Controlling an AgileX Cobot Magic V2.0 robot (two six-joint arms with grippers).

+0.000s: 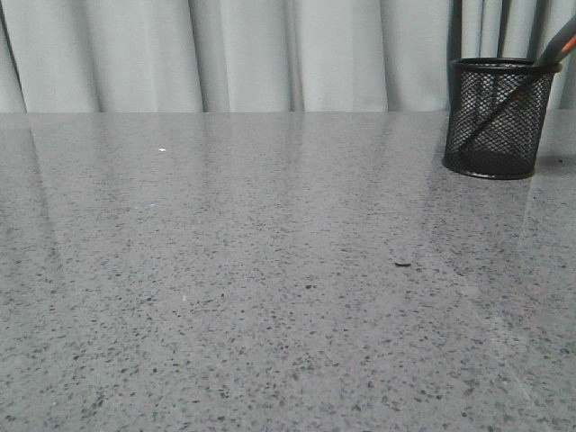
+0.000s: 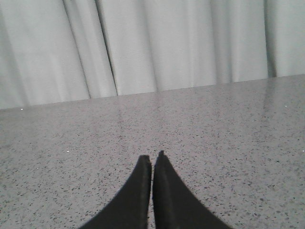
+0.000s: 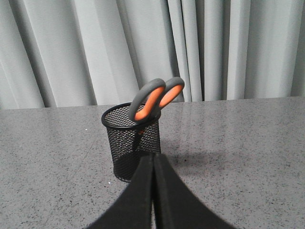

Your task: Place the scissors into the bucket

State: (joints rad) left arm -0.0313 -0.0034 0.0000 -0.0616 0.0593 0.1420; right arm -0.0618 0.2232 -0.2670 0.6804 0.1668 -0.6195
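Observation:
The black wire-mesh bucket [image 1: 496, 118] stands at the far right of the grey speckled table. The scissors [image 1: 554, 45] stand inside it, blades down, handles leaning out over the rim to the right. In the right wrist view the bucket [image 3: 133, 143] is just beyond my right gripper [image 3: 153, 154], and the scissors' grey and orange handles [image 3: 153, 98] stick up above its rim. The right gripper is shut and empty, apart from the bucket. My left gripper [image 2: 152, 156] is shut and empty over bare table. Neither gripper shows in the front view.
A pale pleated curtain [image 1: 270, 54] hangs behind the table's far edge. A small dark speck [image 1: 402, 265] lies on the table right of the middle.

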